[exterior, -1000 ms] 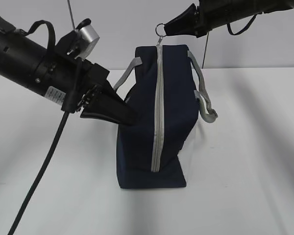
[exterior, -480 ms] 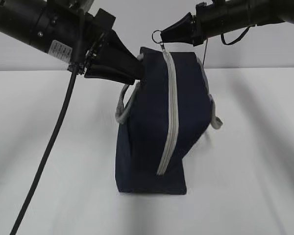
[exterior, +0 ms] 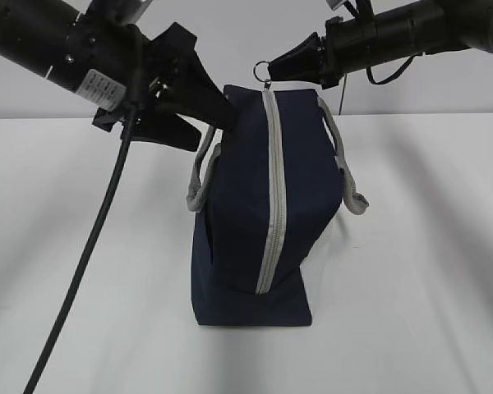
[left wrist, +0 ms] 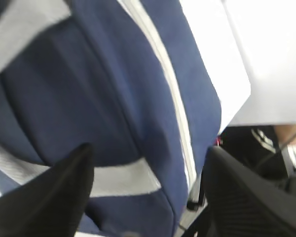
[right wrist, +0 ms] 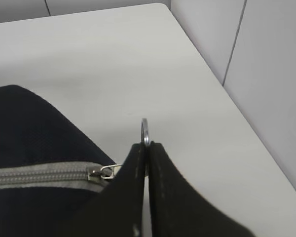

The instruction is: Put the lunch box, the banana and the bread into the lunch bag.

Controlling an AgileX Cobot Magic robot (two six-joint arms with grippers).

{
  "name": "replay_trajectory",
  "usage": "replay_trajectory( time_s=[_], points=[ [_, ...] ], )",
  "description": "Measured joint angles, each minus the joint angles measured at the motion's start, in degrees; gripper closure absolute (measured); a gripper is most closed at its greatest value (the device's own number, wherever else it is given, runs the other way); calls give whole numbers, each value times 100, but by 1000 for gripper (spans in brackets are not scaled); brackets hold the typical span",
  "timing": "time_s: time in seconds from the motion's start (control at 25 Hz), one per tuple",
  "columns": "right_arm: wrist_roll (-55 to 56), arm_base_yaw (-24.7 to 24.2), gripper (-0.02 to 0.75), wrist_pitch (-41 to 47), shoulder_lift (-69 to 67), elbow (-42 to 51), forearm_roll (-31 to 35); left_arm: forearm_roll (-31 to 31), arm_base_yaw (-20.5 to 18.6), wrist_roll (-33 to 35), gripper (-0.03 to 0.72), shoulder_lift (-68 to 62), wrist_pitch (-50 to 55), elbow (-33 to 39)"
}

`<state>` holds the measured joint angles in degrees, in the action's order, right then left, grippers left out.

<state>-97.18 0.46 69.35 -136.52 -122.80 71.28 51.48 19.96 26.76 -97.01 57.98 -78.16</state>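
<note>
Ring pull [right wrist: 145,132] pinched in right claw [right wrist: 147,148], wrist-view detail; left claw [left wrist: 148,182] wide against lunch bag [exterior: 259,205].

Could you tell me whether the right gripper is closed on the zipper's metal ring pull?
Yes, the right gripper is pinched shut on the ring pull at the end of the lunch bag's closed zipper.

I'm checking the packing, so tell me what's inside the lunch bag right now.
Cannot tell: the lunch bag stands zipped shut, its contents covered by fabric. The right gripper pinches the ring pull; the left gripper is at its top corner.
</note>
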Motion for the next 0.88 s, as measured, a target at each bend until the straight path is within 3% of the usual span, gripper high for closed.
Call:
replay_trajectory(
  time_s=[0.36,0.88],
  points=[
    [-664,0,738,0,0,0,-76,-221,-32,-785,210,-66,-861,-85],
    [-1076,0,738,0,0,0,-475,-221,-32,-1157,211,-1108,-978,-1403]
  ],
)
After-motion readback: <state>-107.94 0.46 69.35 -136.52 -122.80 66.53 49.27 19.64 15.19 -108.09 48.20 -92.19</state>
